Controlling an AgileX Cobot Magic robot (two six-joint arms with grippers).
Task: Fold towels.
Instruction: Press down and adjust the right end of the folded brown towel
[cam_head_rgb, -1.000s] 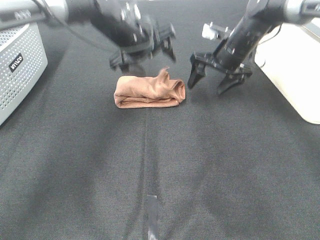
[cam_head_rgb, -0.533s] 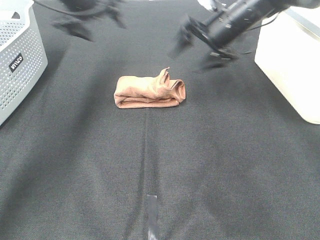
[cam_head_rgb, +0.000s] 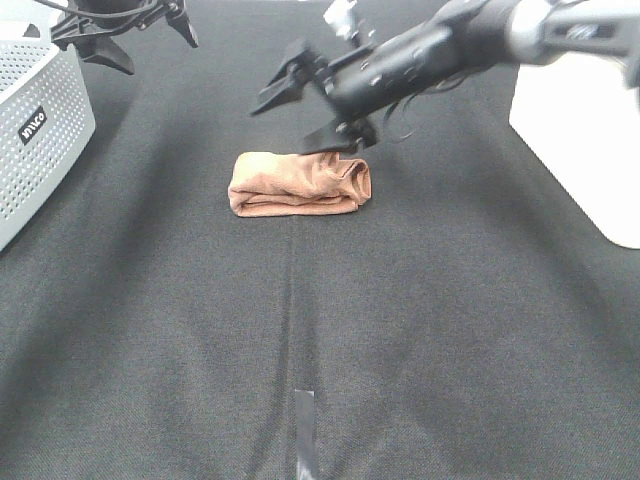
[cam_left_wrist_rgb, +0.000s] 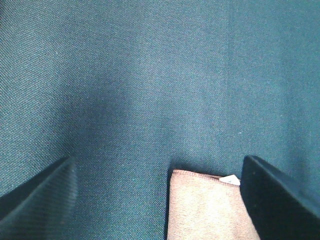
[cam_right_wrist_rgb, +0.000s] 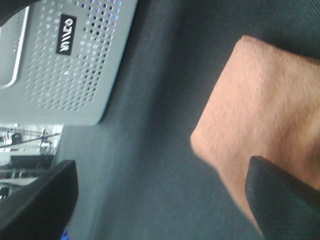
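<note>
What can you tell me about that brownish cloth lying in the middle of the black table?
The towel is reddish-brown with a soft, fuzzy terry look. It is folded into a compact, thick rectangular bundle, with layered edges showing along its near side and a rumpled fold at its right end. A small white tag peeks out at one edge. It lies flat on the black cloth-covered table. Whether the right gripper above its far edge touches it is unclear.

Worktop (cam_head_rgb: 420, 320) under dark woven cloth. Perforated grey basket (cam_head_rgb: 35, 120) with a small black label at far left edge. White box (cam_head_rgb: 590, 130) at far right edge. Grey tape strip (cam_head_rgb: 304, 430) near front centre.
</note>
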